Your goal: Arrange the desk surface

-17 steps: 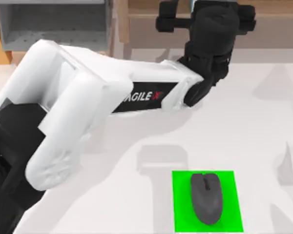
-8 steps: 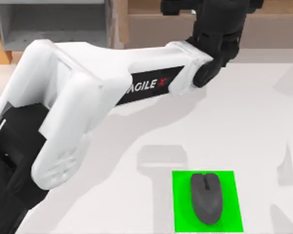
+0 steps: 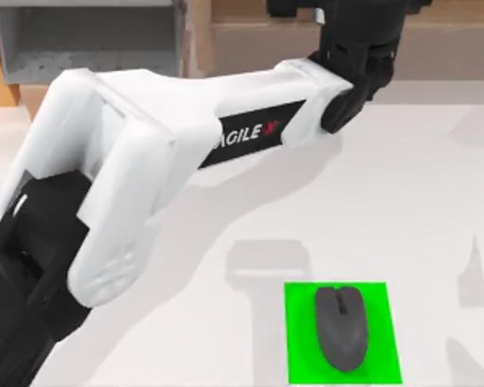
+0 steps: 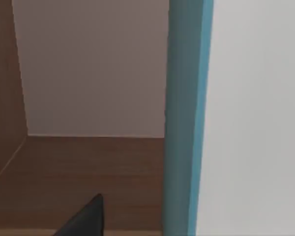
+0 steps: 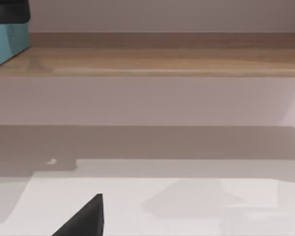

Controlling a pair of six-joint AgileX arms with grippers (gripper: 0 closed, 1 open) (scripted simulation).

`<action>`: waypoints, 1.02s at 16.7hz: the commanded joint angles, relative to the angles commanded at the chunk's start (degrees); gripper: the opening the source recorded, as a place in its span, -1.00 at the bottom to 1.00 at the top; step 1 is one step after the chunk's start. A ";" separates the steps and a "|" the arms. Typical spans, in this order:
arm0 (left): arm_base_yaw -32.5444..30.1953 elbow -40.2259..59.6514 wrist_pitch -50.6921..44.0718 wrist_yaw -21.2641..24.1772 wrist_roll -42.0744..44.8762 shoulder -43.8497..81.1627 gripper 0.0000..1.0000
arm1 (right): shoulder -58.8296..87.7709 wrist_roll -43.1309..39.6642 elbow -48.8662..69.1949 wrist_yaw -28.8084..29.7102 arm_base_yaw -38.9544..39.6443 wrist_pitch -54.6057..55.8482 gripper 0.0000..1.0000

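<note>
As the left arm (image 3: 185, 153) stretches farther over the white surface (image 3: 403, 201) toward the far wooden shelf (image 3: 250, 40), its end effector (image 3: 351, 12) reaches toward a teal book (image 4: 187, 118); finger state cannot be told. A mouse (image 3: 341, 326) rests on its green pad (image 3: 298, 330), near right.

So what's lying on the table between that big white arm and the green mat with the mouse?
Nothing: in the top view, bare desk surface separates the left arm from the green mat.
</note>
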 joint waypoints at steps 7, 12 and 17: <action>0.30 1.29 -0.62 0.31 -0.02 0.69 0.70 | 0.00 0.00 0.00 0.00 0.00 0.00 1.00; 0.30 1.29 -0.62 0.31 -0.02 0.69 -0.06 | 0.00 0.00 0.00 0.00 0.00 0.00 1.00; 0.30 1.29 -0.62 0.31 -0.02 0.69 -0.81 | 0.00 0.00 0.00 0.00 0.00 0.00 1.00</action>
